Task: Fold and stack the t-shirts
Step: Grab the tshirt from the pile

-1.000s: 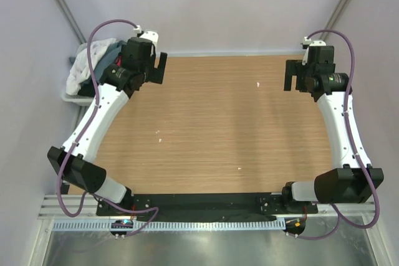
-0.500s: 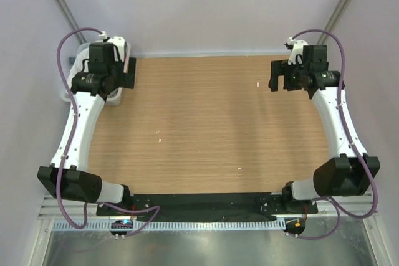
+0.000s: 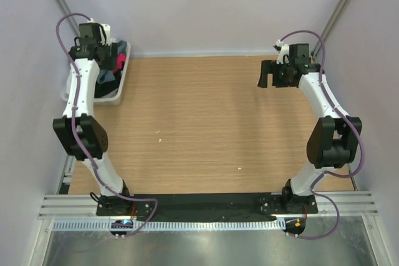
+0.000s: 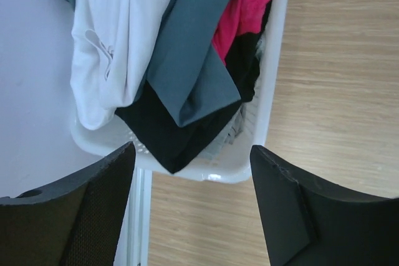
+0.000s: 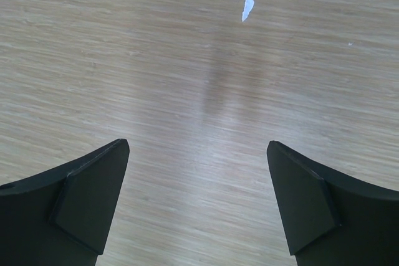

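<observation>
The t-shirts lie heaped in a white plastic basket (image 4: 268, 123) at the table's far left. In the left wrist view I see a white shirt (image 4: 112, 42), a grey-teal one (image 4: 193, 54), a black one (image 4: 168, 135) and a pink-red one (image 4: 246, 4). The top view shows the pink-red shirt (image 3: 116, 61) and the grey-teal one (image 3: 103, 78) beside my arm. My left gripper (image 4: 190, 207) is open and empty above the basket's near rim (image 3: 93, 45). My right gripper (image 5: 196, 200) is open and empty above bare wood at the far right (image 3: 268, 74).
The basket (image 3: 118, 88) stands at the table's far left edge, against the left wall. The wooden table (image 3: 212, 129) has a few small white scraps, one showing in the right wrist view (image 5: 247, 7). Walls close in on three sides.
My left arm has swung left and back from the table to over the basket. My right gripper has moved left, toward the table's middle. Both stay open.
</observation>
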`<act>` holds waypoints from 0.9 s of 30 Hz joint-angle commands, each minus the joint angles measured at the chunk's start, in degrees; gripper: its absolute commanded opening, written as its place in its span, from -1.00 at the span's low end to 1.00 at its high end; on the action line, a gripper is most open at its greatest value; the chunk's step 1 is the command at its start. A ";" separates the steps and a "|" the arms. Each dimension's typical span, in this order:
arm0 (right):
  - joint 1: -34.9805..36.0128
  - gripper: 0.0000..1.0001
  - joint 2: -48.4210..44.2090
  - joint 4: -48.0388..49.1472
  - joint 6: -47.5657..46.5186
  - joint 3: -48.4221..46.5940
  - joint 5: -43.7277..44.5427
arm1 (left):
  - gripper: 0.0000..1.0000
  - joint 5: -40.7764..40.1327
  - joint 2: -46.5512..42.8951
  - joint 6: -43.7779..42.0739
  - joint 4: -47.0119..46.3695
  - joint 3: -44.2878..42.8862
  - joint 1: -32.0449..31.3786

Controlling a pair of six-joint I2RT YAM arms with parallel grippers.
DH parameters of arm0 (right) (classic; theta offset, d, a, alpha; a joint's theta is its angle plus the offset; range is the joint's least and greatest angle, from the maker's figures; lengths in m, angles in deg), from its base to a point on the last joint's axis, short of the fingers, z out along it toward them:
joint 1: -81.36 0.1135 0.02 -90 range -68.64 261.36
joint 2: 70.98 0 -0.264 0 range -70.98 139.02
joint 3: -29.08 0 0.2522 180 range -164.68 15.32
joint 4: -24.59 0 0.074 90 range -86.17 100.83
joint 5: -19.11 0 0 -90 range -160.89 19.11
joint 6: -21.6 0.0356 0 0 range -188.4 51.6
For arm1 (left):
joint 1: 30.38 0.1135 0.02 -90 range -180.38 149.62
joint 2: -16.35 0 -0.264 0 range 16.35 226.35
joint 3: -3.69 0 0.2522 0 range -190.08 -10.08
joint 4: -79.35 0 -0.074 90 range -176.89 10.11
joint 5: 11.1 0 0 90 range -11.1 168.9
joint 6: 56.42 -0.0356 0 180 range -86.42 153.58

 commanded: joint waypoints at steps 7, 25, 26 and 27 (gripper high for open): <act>0.32 0.99 -1.41 -1.56 -4.00 -9.88 -0.05 | 0.44 4.07 16.91 2.09 0.97 -16.06 6.63; 0.32 0.99 1.49 1.87 -5.23 -3.73 1.71 | 0.15 0.19 28.36 4.20 -1.85 -30.32 8.21; 0.32 0.99 1.40 1.87 -5.23 -3.47 1.71 | 0.15 0.89 27.31 4.72 -2.02 -30.32 8.56; 0.32 0.99 1.23 1.95 -5.32 -3.29 1.63 | 0.15 1.42 26.95 4.90 -2.20 -30.49 8.82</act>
